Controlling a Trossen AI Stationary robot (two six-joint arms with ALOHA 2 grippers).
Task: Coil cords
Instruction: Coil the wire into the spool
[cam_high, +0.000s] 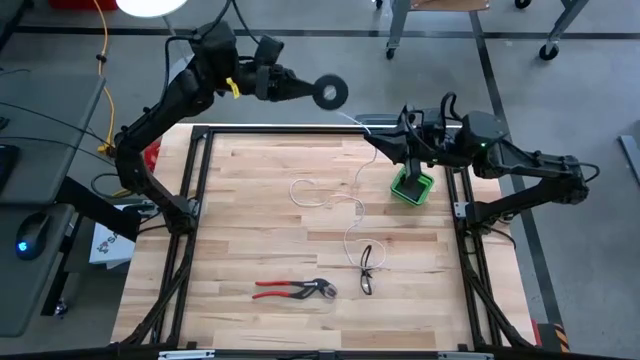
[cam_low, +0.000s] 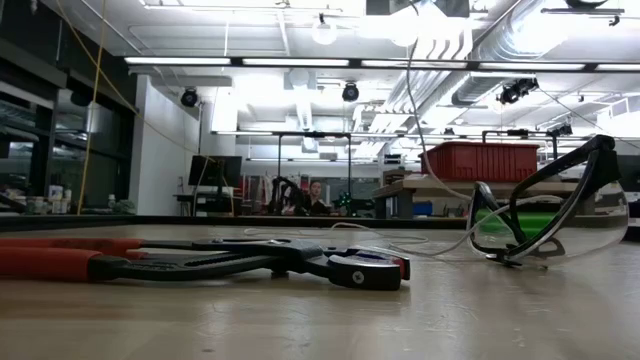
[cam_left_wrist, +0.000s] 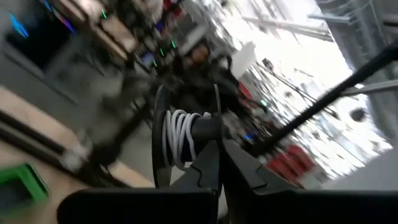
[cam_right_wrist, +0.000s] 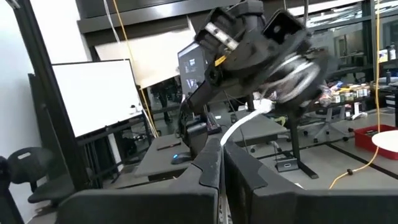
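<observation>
The cord (cam_high: 345, 215) trails from the right gripper (cam_high: 405, 125), which pinches it, across the surface; note the left gripper (cam_high: 300, 88), clamped on the spool (cam_high: 330, 92), held far-left of it.

overhead, tabletop-level, two wrist views

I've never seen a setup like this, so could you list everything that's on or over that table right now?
thin white cord: one, white, looping across the table's middle up to the right tool
small black round spool: one, black, held up beyond the table's far edge
red-handled pliers: one, red and dark, near edge
clear safety glasses: one, clear with dark frame, right of the pliers
green bin: one, green, far right
wooden table: one, light wood
left tool: shut on spool
right tool: shut on cord
</observation>
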